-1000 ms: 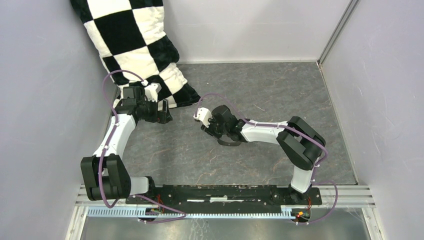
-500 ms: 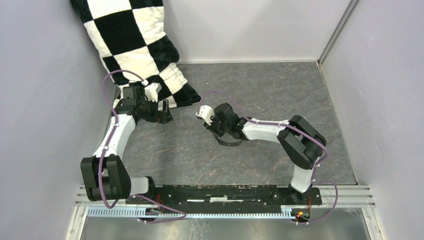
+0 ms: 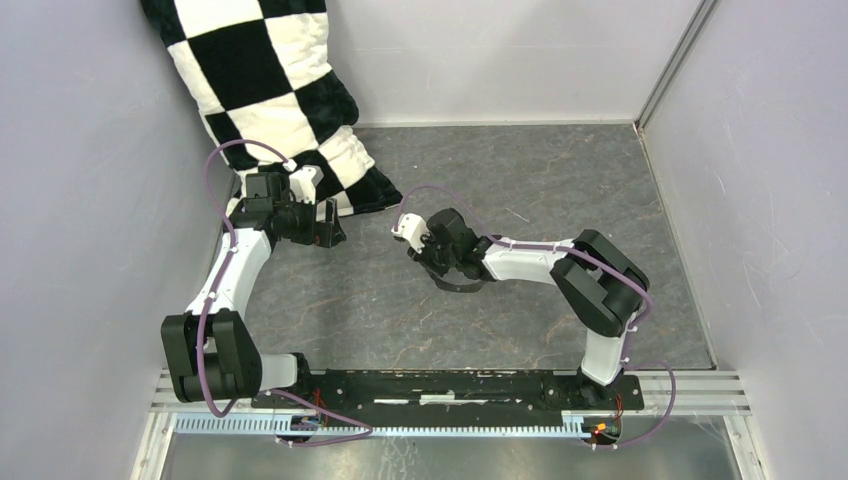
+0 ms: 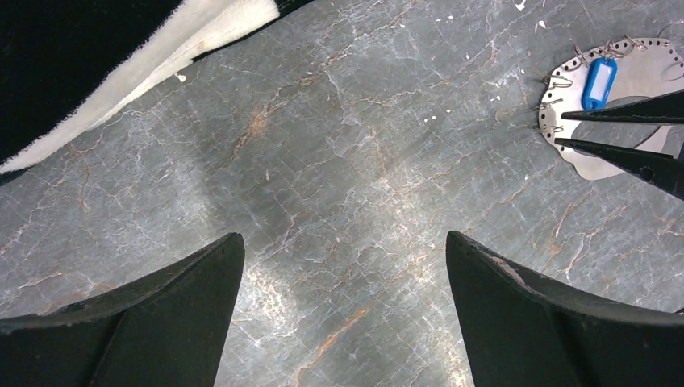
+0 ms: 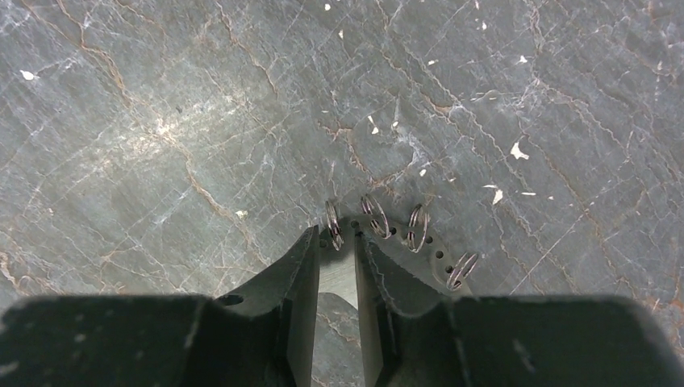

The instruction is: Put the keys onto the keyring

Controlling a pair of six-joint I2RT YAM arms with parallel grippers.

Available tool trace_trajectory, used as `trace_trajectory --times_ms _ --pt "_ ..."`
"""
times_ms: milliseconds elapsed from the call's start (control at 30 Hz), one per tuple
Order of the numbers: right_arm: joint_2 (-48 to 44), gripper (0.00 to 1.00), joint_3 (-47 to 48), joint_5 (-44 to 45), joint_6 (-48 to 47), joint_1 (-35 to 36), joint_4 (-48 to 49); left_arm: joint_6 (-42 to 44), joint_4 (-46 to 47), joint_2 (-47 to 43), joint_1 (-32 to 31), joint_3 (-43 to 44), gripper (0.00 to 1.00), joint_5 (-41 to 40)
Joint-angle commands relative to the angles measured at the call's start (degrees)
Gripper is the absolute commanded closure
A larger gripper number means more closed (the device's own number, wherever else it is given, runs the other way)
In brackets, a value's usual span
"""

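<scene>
Right wrist view — my right gripper (image 5: 337, 239) had narrowed onto the rim of the keyring (image 5: 431, 254); whether it truly held, I couldn't tell.

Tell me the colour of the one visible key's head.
Blue; the key shows best in the left wrist view.

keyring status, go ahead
Left tool open, empty. Right tool narrow astride keyring rim, grip unclear. Blue key at keyring, red key unseen.

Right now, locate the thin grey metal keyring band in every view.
Top external: thin grey metal keyring band, centre, under the right gripper.
Left wrist: band in the upper-right corner.
Right wrist: band at lower centre.
Shared landmark: the right gripper, jaws astride the band.
</scene>
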Motion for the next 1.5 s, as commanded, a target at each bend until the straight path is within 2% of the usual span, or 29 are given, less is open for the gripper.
trace_trajectory --times_ms 0,67,167,200,433,633,767,900,967,1033,1100,1167,1367,1400,1467 --pt "0.9 0.72 -0.4 0.0 0.0 -0.1 1.4 2.9 0.1 -1.5 0.3 -0.2 0.0 0.6" --pt "1.0 0.79 -0.4 0.3 0.3 -0.1 2.0 3.0 0.0 -1.6 0.3 -0.4 0.0 0.5" --pt "1.3 0.98 0.1 0.6 0.5 -0.1 2.3 3.1 0.1 -1.7 0.3 -0.6 0.0 0.9" --pt "1.3 0.99 0.3 0.6 0.5 -0.1 2.4 3.1 0.1 -1.8 0.4 -0.6 0.0 1.0" --pt "-4.3 1.0 0.6 -2.7 1.6 -0.2 3.4 4.6 -1.6 -3.6 0.4 0.3 0.0 6.5" --pt "-10.7 1.0 -1.0 -6.6 4.4 -0.1 5.4 11.1 -6.5 -5.4 0.3 2.6 0.0 15.6" --pt "-15.4 1.0 -2.9 -10.0 6.5 0.0 7.5 21.1 -13.0 -8.8 0.3 2.8 0.0 25.4" --pt "-20.2 1.0 -3.3 -14.3 8.2 0.2 8.7 37.9 -26.6 -11.9 0.0 7.7 0.0 31.6" --pt "-22.9 1.0 -3.4 -15.7 8.9 0.7 9.3 43.7 -33.0 -12.5 -0.4 11.2 0.05 33.5" --pt "-25.2 1.0 -3.6 -16.6 9.3 1.7 9.9 43.9 -34.9 -12.6 -1.1 14.1 0.21 35.0" --pt "-26.9 1.0 -3.7 -18.0 9.6 2.5 10.1 43.7 -36.4 -12.6 -2.3 16.5 0.29 36.1" --pt "-28.3 1.0 -3.3 -18.5 9.6 3.5 9.7 43.3 -37.1 -12.8 -3.5 18.1 0.29 36.5" --pt "-32.6 1.0 -2.1 -18.2 9.6 6.8 8.5 41.4 -38.8 -14.4 -11.4 20.7 0.19 36.2" --pt "-33.1 0.99 -1.9 -17.9 9.8 7.4 8.4 40.9 -38.8 -14.8 -12.5 20.8 0.19 36.3" --pt "-34.3 1.0 -1.4 -17.9 10.1 8.7 8.4 40.7 -39.0 -16.0 -15.1 20.7 0.26 36.1"
